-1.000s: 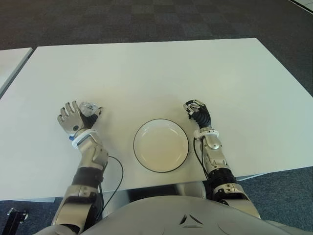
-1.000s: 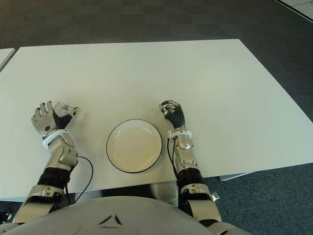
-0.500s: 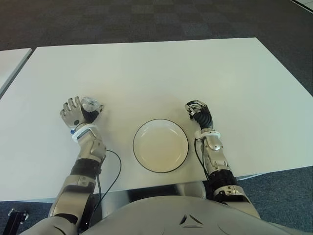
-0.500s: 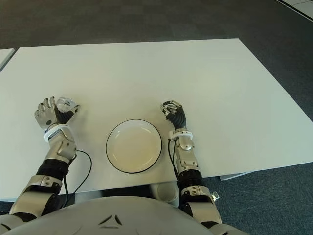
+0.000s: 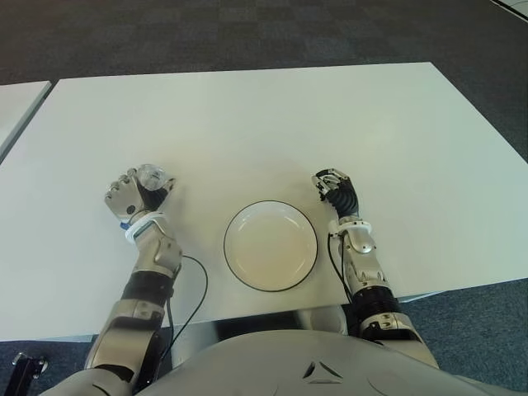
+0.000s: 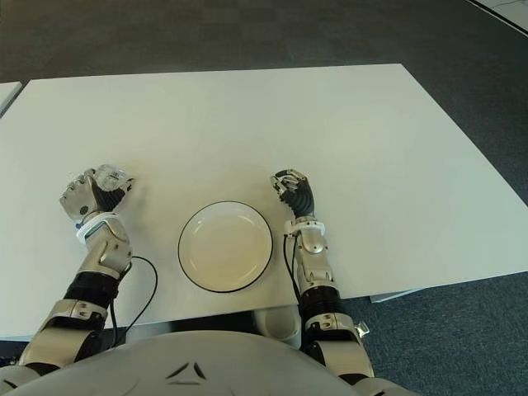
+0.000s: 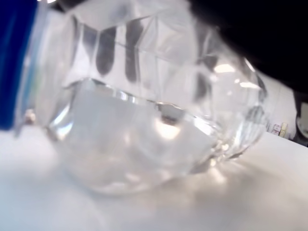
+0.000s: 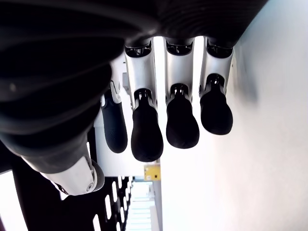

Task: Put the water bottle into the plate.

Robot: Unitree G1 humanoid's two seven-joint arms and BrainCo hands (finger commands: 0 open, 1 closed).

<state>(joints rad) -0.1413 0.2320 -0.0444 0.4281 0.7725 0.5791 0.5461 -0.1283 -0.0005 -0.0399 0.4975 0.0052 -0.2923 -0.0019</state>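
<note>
Now left hand (image 5: 132,195) is closing on water bottle (image 5: 153,176), left of plate (image 5: 307,228).

left hand (image 5: 134,194): fingers half open, closing to grasp | right hand (image 5: 334,188): curled, empty

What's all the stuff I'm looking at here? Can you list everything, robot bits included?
table: one, white, filling the scene.
second table: one, white, only an edge at far left.
floor: dark carpet, beyond the table.
plate: one, white with dark rim, near front edge, between the hands.
water bottle: one, clear, left of the plate, at the left hand.
left hand: one, silver and black, fingers closing around the bottle.
right hand: one, fingers curled, holding nothing, right of the plate.
</note>
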